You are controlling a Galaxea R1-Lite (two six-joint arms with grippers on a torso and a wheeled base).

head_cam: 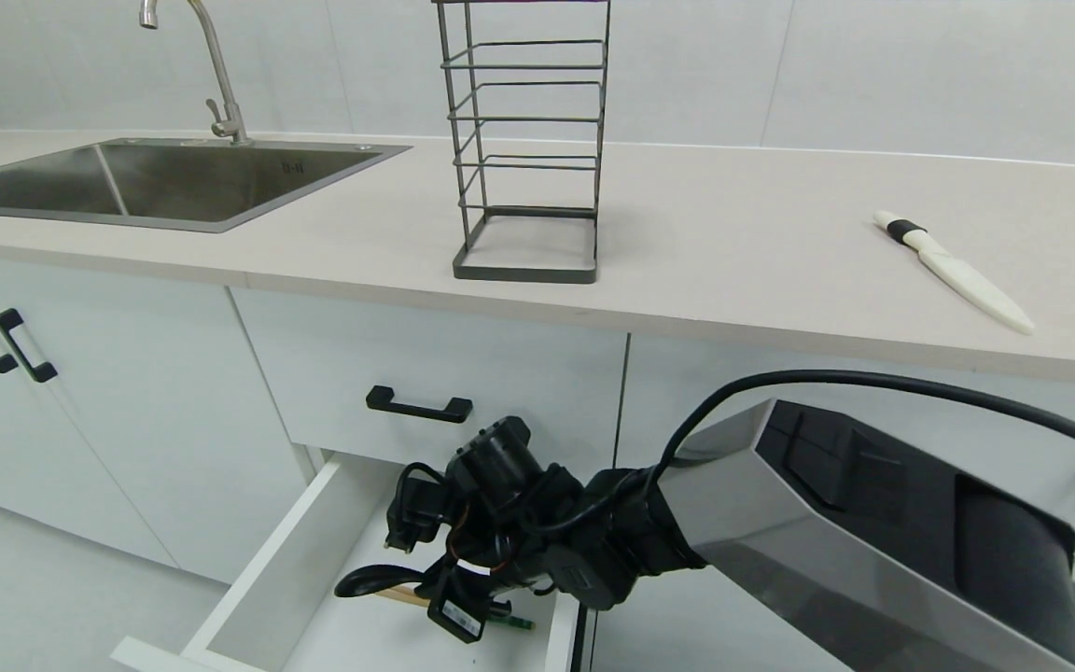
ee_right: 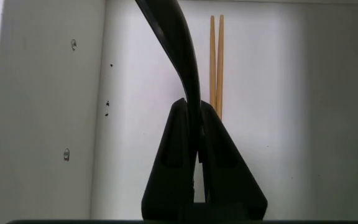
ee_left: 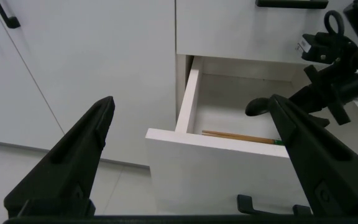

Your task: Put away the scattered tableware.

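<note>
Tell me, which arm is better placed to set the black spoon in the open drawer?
Right. The right hand grips the spoon directly over the drawer, near the chopsticks. The left hand hangs open and empty outside the drawer front.

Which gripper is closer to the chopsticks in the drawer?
Right. The right gripper, shut on the spoon, hangs just above the chopsticks inside the drawer. The left gripper is open, outside the drawer's front.

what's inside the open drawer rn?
A pair of wooden chopsticks on the drawer floor, and a black spoon gripped in the right claw, beside them. That claw hides the drawer's right side.
</note>
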